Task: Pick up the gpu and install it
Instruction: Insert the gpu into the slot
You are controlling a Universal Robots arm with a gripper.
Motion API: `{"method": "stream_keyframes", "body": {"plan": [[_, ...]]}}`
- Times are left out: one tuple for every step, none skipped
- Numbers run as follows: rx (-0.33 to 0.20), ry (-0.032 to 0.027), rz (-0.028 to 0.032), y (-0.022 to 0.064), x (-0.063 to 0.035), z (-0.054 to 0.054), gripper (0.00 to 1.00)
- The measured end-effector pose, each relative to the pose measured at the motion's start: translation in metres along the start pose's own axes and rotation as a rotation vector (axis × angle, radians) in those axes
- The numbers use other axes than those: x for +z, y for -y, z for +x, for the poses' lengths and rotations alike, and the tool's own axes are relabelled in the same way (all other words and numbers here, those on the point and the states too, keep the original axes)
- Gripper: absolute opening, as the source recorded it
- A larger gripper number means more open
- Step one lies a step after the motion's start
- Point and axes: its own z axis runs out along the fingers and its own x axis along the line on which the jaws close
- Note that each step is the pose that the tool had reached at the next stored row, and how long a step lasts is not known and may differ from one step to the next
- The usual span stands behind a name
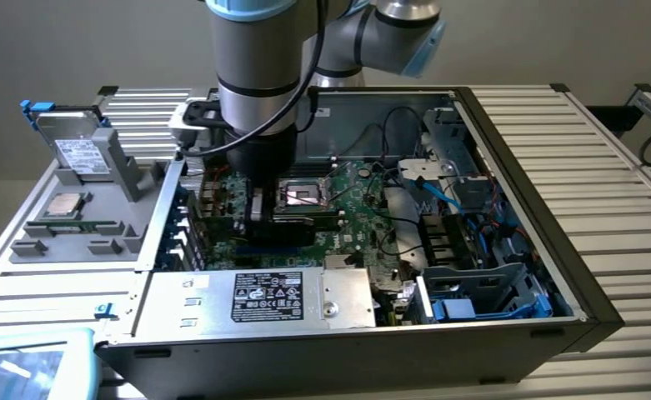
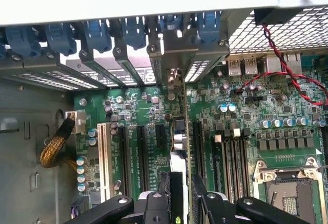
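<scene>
My gripper (image 2: 182, 206) is down inside the open computer case (image 1: 511, 179), low over the green motherboard (image 2: 138, 108); my two black fingers (image 2: 154, 206) are drawn partway in, one against each face of the gpu (image 2: 177, 180), and I hold the card clamped between them. It stands on its long edge, so from my wrist I see it edge-on, with the black cooler on one face and the thin green board on the other; it runs from my fingers toward the rear wall of the case, where its metal bracket (image 2: 174, 75) meets the row of slot openings under the blue retention clips (image 2: 97, 32). Its lower edge lines up with a slot on the motherboard, though I cannot tell whether it is pressed fully home. Empty black expansion slots (image 2: 141, 152) and one white slot (image 2: 101, 155) lie beside it on one side; the memory slots (image 2: 230, 155) and the CPU socket (image 2: 289, 190) lie on the other. Red-and-black twisted wires (image 2: 289, 67) cross the board near the rear ports; a braided yellow cable (image 2: 54, 149) curls at the board's far edge. In the exterior view my arm (image 1: 256, 50) comes down into the middle of the case; the labelled silver power supply (image 1: 267, 296) sits at the near edge; a grey tray (image 1: 36, 246) with a hard drive (image 1: 77, 154) lies outside the case at the exterior view's left.
</scene>
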Motion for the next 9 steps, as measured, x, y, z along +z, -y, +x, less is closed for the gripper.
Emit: {"method": "stream_keyframes", "body": {"plan": [[0.0,-0.0001,-0.0001,-0.0004,0.0,0.0,0.28],[0.0,-0.0001,-0.0002,-0.0006,0.0,0.0,0.28],[0.0,0.0,-0.0003,-0.0007,0.0001,0.0002,0.28],[0.0,0.0,-0.0002,-0.0007,0.0002,0.0003,0.28],[0.0,0.0001,-0.0002,-0.0007,0.0006,0.0006,0.28],[0.0,0.0,-0.0002,-0.0008,0.001,0.0007,0.28],[0.0,-0.0001,-0.0002,-0.0007,0.0018,0.0007,0.28],[0.0,-0.0001,-0.0002,-0.0008,0.0025,0.0008,0.28],[0.0,-0.0002,-0.0003,-0.0009,0.0032,0.0008,0.28]]}}
